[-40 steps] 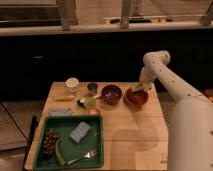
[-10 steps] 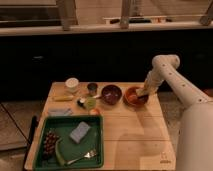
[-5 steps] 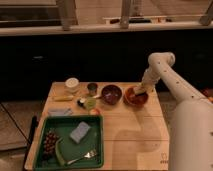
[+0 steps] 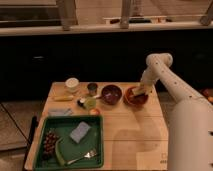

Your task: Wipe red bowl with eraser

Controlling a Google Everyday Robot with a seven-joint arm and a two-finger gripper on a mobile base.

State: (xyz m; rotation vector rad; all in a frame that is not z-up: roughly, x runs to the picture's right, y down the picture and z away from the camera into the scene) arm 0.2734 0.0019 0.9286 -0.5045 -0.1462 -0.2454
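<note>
Arm elbow shifted slightly leftward against half a second earlier; gripper (image 4: 141,90) kept low over the red bowl (image 4: 131,100). Red bowl: far right of the wooden table (image 4: 131,142), just beside the maroon bowl (image 4: 111,94). Eraser: not separable from the gripper's pale tip. Grip state: cannot be told. Green tray (image 4: 96,156): front left, well apart.

Gripper (image 4: 139,92) low inside red bowl (image 4: 129,100) — maroon bowl (image 4: 111,94) just beside.
</note>
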